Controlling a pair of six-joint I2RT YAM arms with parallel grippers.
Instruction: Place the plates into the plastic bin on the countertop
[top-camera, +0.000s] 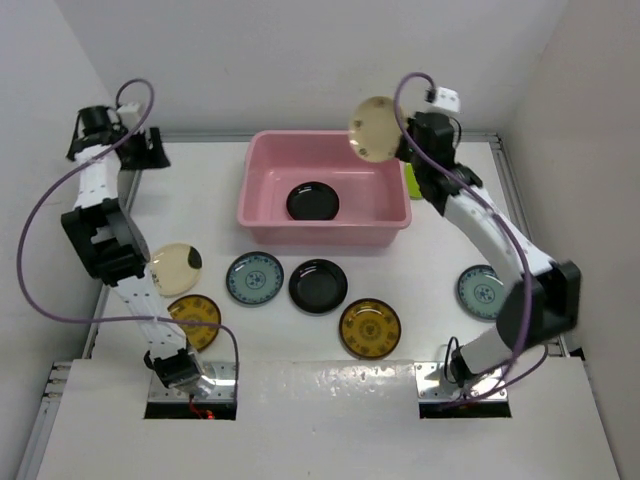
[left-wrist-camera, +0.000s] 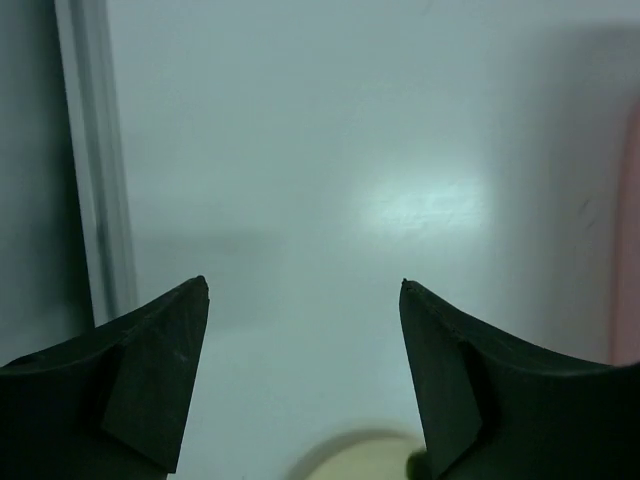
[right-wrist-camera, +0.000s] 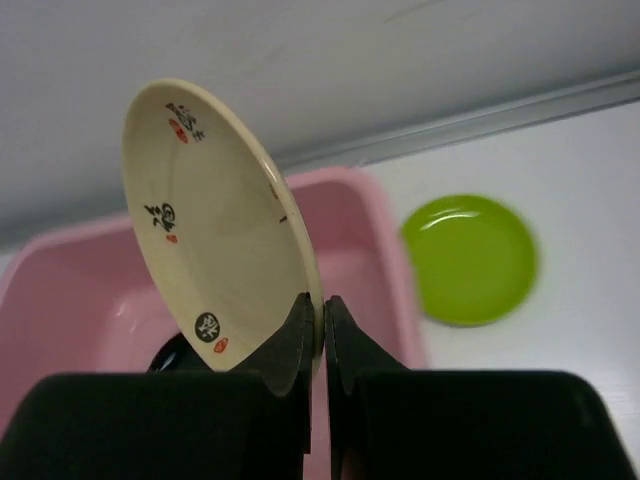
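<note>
I'm clenching the right pincer (right-wrist-camera: 322, 303) on just the rim of the cream plate (right-wrist-camera: 215, 215), risking it slipping and dropping hard into the bin (right-wrist-camera: 70, 300) beneath.

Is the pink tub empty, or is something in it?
Not empty: one black plate lies flat on the floor of the pink tub.

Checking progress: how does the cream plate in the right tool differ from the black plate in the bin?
The cream plate bears red and dark marks; the black plate is plain. The cream plate is held on edge, rim pinched by the right tool; the black plate lies flat in the pink bin. Both are small and round.
</note>
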